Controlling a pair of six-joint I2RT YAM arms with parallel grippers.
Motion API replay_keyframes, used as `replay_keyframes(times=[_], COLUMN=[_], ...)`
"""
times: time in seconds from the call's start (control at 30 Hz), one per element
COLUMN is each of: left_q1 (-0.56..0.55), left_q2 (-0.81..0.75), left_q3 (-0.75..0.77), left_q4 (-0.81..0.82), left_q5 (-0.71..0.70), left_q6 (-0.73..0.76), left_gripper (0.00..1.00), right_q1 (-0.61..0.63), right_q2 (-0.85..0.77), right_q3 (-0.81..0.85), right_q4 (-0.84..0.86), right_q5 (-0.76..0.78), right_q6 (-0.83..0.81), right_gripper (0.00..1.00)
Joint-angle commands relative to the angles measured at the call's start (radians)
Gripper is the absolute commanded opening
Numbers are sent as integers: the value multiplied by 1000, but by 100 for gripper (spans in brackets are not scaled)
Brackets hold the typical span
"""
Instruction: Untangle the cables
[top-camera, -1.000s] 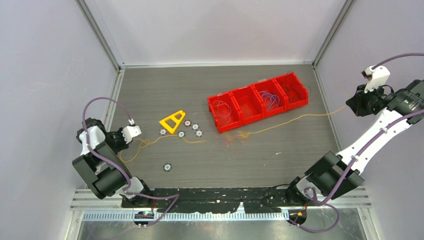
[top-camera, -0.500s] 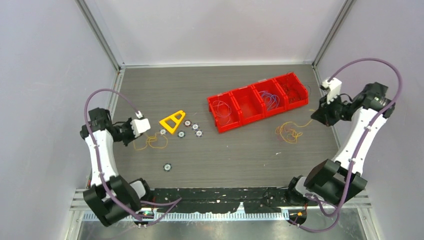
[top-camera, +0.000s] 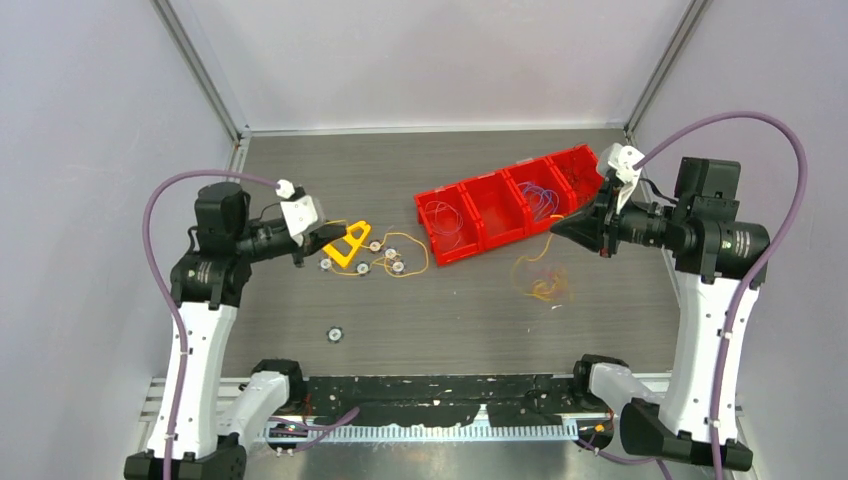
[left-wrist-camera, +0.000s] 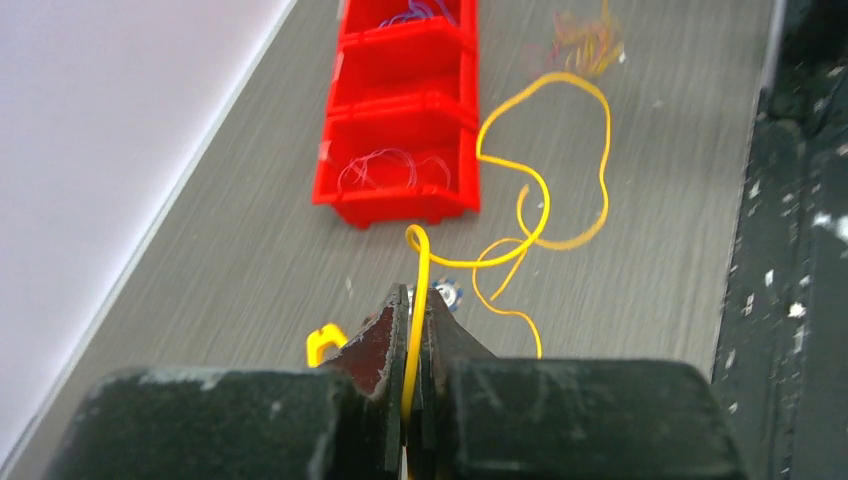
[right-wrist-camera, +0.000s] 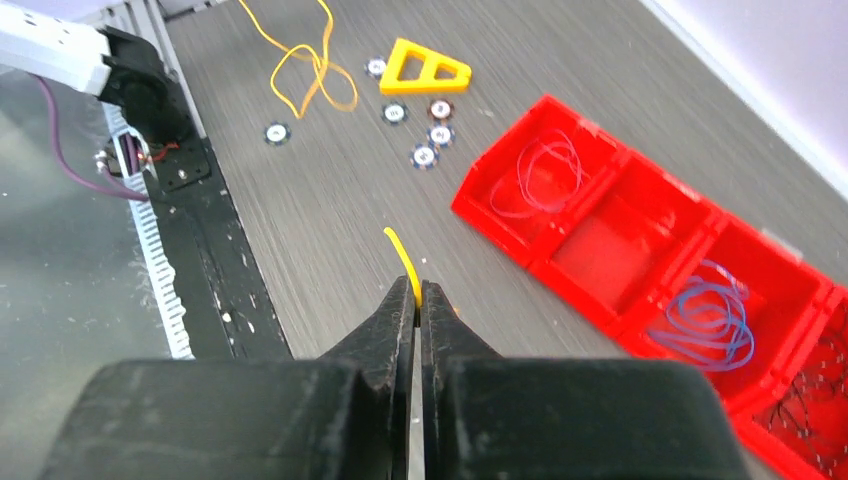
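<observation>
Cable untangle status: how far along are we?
Done: thin purple-blue wire loops sit in the red four-compartment bin. In hand: left gripper shut on a loose thin yellow wire; right gripper shut on another yellow strand. Remaining: that strand appears to run to a small yellow-orange knot on the grey table, unsorted.

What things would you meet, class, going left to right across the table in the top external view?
Left end effector → yellow triangular plastic frame → row of red plastic bins → right arm's black wrist. The right end effector overlaps the bins, so it is omitted.
</observation>
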Motion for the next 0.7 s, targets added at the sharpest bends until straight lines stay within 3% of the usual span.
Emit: replay_keyframes(times=[0.0,0.07,0.13,0.17,0.23,0.3,0.37,0.43,0.53,0.67], left_q1=[-79,-117,-160,-185,-255,-315,-357,-391,-432,-483], left_q2=[27,31,37,45,63,83,106,135,194,270], left_q3=[39,38,35,36,39,41,36,39,53,99], left_q4=[200,238,278,293,324,361,419,460,501,511], left_q5=[-18,-35,-55,-70,-125,-174,-204,-234,-289,-356], left_q6=[-300,-348,-410,-437,-492,-553,-638,-729,-848,-991], left_gripper=[0,0,0,0,0,0,0,0,0,0], right_q1=[37,40,40,40,40,41,55,105,247,444], right_q2=[-42,-49,-36,-20,22,50,50,30,-9,-55], right_q3=[-29,-88,-162,-213,-236,-205,-181,-184,-228,-283], right_q4=[211,219,223,250,266,239,272,366,565,767], right_q5=[-78,-19,83,176,257,209,134,116,177,314], right_q6=[242,191,133,133,145,141,178,265,411,489], right_gripper=[5,5,29,55,82,93,99,96,95,95])
